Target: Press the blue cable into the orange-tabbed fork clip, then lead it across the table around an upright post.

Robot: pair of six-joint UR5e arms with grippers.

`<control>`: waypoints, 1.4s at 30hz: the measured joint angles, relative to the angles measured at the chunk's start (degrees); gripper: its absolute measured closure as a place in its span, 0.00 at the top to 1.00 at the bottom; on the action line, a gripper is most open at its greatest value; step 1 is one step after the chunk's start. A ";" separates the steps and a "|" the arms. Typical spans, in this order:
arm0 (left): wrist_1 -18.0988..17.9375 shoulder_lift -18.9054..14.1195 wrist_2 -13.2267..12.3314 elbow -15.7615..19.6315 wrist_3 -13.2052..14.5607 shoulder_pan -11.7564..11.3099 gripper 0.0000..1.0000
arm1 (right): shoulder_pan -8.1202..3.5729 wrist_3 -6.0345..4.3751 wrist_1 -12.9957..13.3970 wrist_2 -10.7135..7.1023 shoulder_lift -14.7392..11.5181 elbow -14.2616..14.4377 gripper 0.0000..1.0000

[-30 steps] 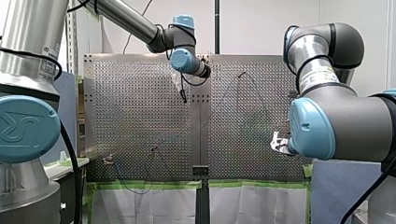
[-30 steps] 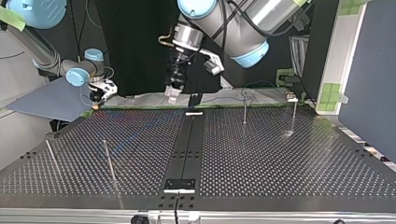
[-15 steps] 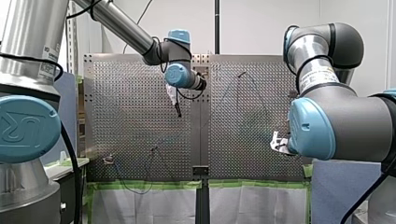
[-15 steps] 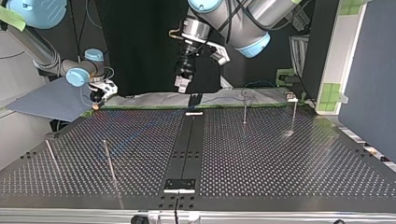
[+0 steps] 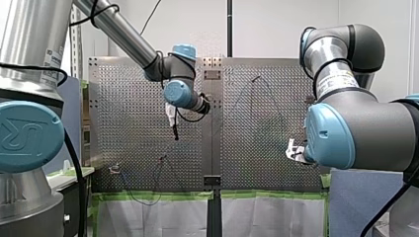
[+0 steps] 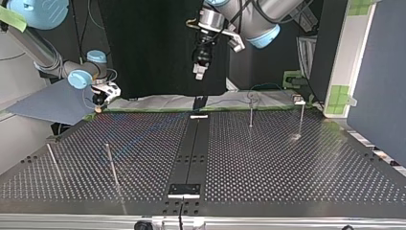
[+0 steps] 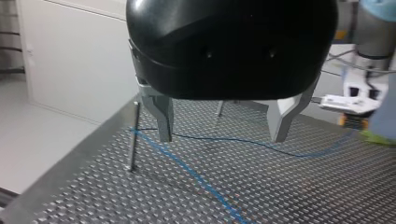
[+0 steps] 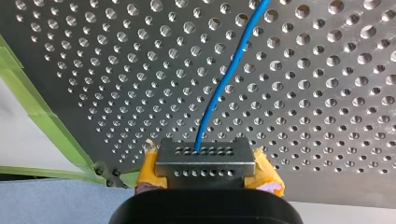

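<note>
1. Present state. My left gripper (image 7: 222,138) hangs well above the perforated table (image 6: 287,163), metal fingers spread wide, nothing between them. The blue cable (image 7: 196,181) is strung above the plate beneath it. An upright post (image 7: 133,135) stands just beside one finger's line of descent. My right gripper (image 8: 205,161) sits at the table's edge, with its yellow pads closed on a grey metal block at the end of the cable, which runs away from it across the holes.

2. I cannot pick out the orange-tabbed fork clip with confidence in any view. Treat the seating step as not yet done.

3. Hazards, as I judge them:
- Collision. A straight descent of the left gripper may strike the post with a finger, bending it.
- Missed pick. The cable is thin and hangs above the table; the fingers may close above or beside it.
- Slip. If the left arm drags the cable while the right clamps the block, the block may pull through the pads.
- Misrouting. A slack cable may ride over the post instead of going around it.
</note>
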State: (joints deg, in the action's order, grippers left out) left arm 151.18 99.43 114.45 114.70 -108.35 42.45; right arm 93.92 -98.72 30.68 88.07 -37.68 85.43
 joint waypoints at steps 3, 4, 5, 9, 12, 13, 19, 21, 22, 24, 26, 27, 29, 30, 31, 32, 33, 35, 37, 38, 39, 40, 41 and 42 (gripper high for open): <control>-0.06 0.00 0.05 1.49 0.17 0.00 1.00 | 0.02 0.00 0.00 0.00 0.00 -0.01 0.00; -0.09 0.00 0.06 1.94 0.21 0.00 1.00 | 0.04 0.00 0.00 0.00 0.00 -0.01 0.00; -0.18 0.00 0.08 2.57 0.27 -0.01 1.00 | 0.05 0.00 0.01 0.00 0.01 -0.01 0.00; -1.12 0.00 0.11 4.53 0.45 -0.16 1.00 | 0.08 0.00 0.00 -0.01 0.00 -0.02 0.00; -2.56 0.00 0.10 6.15 0.49 -0.43 1.00 | 0.14 0.02 -0.01 -0.03 0.00 -0.10 0.00; -3.05 0.00 0.09 6.68 0.47 -0.54 1.00 | 0.15 0.02 -0.03 -0.05 0.01 -0.11 0.00; -6.35 0.00 0.04 10.02 0.24 -1.62 1.00 | 0.22 0.04 -0.07 -0.09 0.00 -0.19 0.00; -7.56 0.00 0.04 11.20 0.27 -2.03 1.00 | 0.23 0.06 -0.08 -0.09 0.00 -0.19 0.00; -8.07 0.00 0.05 11.74 0.32 -2.18 1.00 | 0.23 0.07 -0.10 -0.09 0.01 -0.19 0.00; -9.37 0.00 0.08 13.00 0.46 -2.53 1.00 | 0.23 0.08 -0.13 -0.08 0.01 -0.18 0.00; -10.53 0.00 0.08 14.20 0.60 -2.82 1.00 | 0.23 0.08 -0.11 -0.09 0.00 -0.19 0.00; -11.04 0.00 0.08 14.68 0.67 -2.94 1.00 | 0.24 0.09 -0.11 -0.09 -0.01 -0.20 0.00; -12.14 0.00 0.06 15.82 0.79 -3.22 1.00 | 0.24 0.13 -0.10 -0.09 -0.02 -0.20 0.00; -12.62 0.00 0.03 16.27 0.83 -3.35 1.00 | 0.25 0.16 -0.10 -0.09 -0.03 -0.20 0.00; -13.11 0.00 0.00 16.75 0.93 -3.48 1.00 | 0.26 0.20 -0.09 -0.08 -0.05 -0.20 0.00; -13.73 0.00 -0.04 17.38 1.12 -3.64 1.00 | 0.27 0.22 -0.08 -0.08 -0.06 -0.20 0.00; -14.19 0.00 -0.03 17.80 1.31 -3.76 1.00 | 0.29 0.23 -0.09 -0.08 -0.06 -0.21 0.00; -15.33 0.00 0.00 18.62 2.06 -4.06 1.00 | 0.33 0.26 -0.08 -0.06 -0.06 -0.25 0.00; -16.37 0.00 0.03 19.19 2.92 -4.32 1.00 | 0.37 0.30 -0.08 -0.05 -0.07 -0.32 0.00; -17.05 0.03 0.04 19.55 3.42 -4.49 1.00 | 0.39 0.31 -0.09 -0.06 -0.07 -0.33 0.00; -17.55 0.04 0.03 19.81 3.74 -4.63 1.00 | 0.39 0.32 -0.10 -0.06 -0.07 -0.33 0.00; -18.09 0.07 0.01 20.02 3.99 -4.79 1.00 | 0.39 0.33 -0.12 -0.07 -0.07 -0.34 0.00; -18.82 0.17 -0.04 20.23 4.28 -5.04 1.00 | 0.39 0.34 -0.14 -0.08 -0.07 -0.35 0.00; -19.32 0.28 -0.07 20.34 4.48 -5.24 1.00 | 0.39 0.36 -0.16 -0.07 -0.10 -0.36 0.00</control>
State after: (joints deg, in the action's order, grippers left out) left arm 131.86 99.71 114.38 135.03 -103.87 37.21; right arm 94.31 -98.36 30.52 88.00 -37.77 85.07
